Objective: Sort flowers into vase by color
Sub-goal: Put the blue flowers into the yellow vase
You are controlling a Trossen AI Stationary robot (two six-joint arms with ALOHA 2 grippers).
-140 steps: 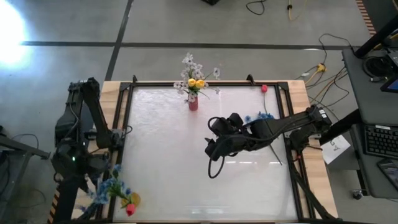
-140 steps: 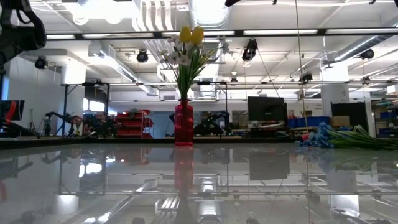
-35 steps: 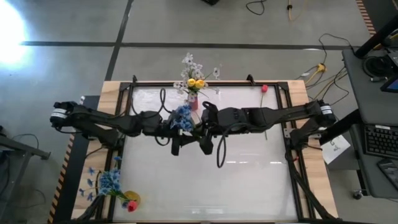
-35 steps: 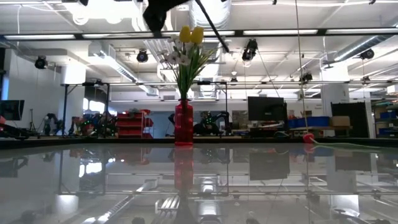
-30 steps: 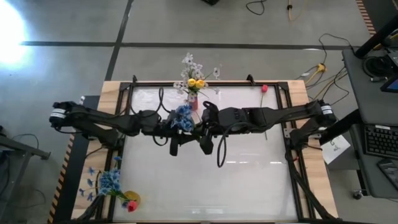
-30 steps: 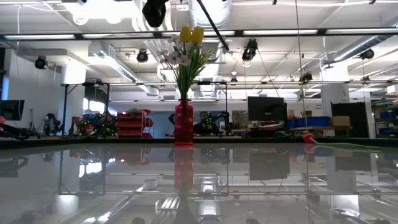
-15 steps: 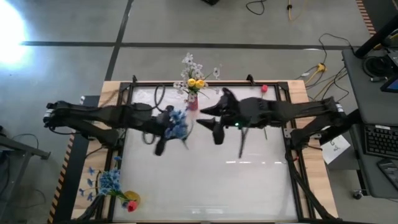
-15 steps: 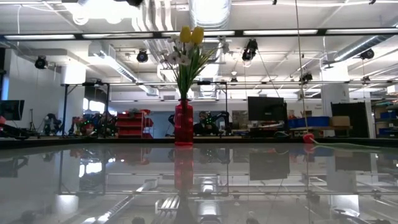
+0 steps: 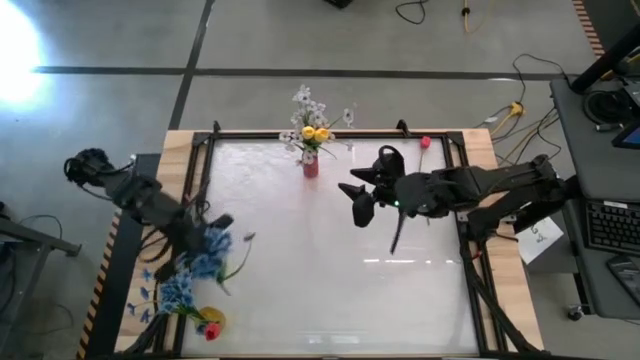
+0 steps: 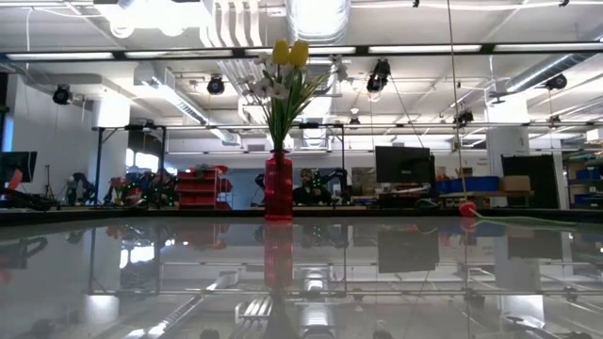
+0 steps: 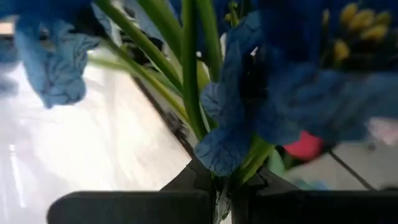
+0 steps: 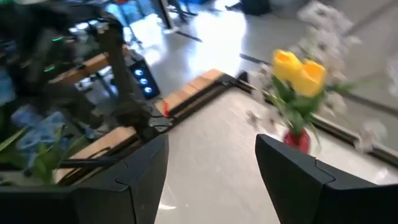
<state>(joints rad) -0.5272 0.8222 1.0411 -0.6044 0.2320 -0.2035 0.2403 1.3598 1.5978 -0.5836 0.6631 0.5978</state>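
The left gripper is at the table's left edge with its jaws pressed together on the green stems of a blue flower cluster. It looks light and floppy, with soft petals, so the stems are the sensible place to pinch. The right gripper hangs spread and empty right of the red vase, which holds yellow and white flowers at the far edge.

The surface is a glossy white sheet in a dark frame with wooden edges, and it stands on a grey concrete floor crossed by dark lines. Beyond the right end effector, past the edge of the surface, there is a desk with a keyboard, and loose cables lie on the floor near it. Across the surface the room is a big workshop with white ceiling ducts, long strip lights, a dark monitor and red shelving.
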